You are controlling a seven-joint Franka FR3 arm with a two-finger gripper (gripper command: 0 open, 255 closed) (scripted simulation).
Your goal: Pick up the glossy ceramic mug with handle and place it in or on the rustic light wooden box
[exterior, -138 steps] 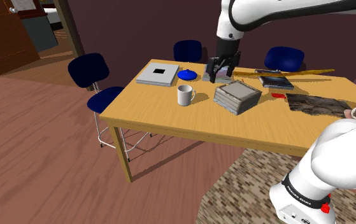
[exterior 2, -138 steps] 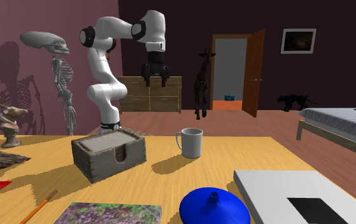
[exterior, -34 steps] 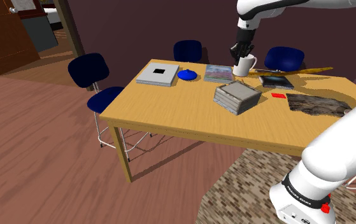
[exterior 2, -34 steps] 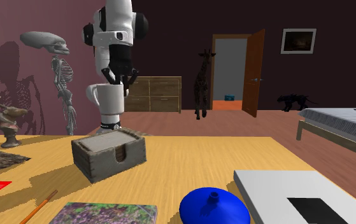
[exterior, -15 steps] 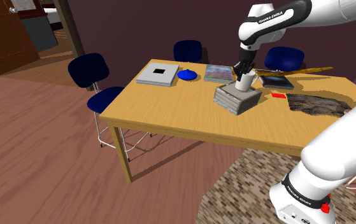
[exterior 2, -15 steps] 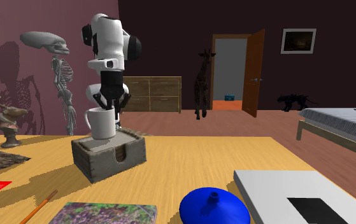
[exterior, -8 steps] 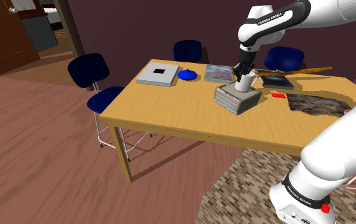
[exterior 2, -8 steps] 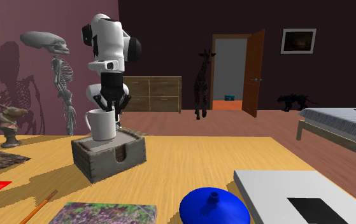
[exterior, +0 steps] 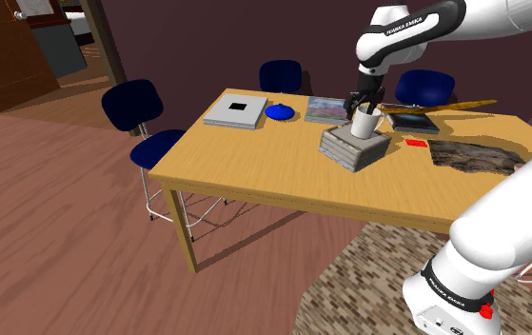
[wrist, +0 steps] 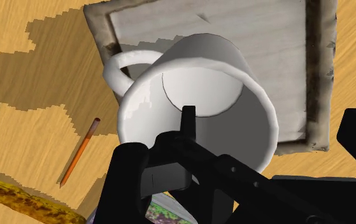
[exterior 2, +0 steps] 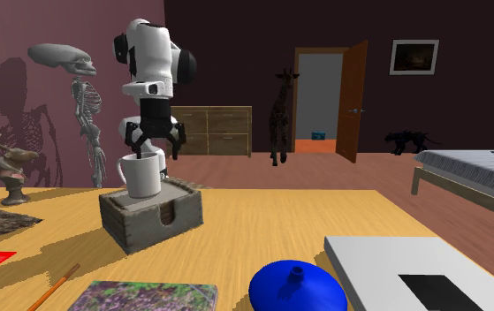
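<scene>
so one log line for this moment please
stage: place | mug: white, upright on top of wooden box | gripper: open, fingers apart at the rim | box on table

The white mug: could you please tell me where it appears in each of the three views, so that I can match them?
Shoulder view: the mug stands on the wooden box, up and right of centre.
Second exterior view: the mug stands on the box, left of centre.
Wrist view: the mug stands on the box, its handle toward the orange pencil.
Shared landmark: the wooden box beneath it.
</scene>
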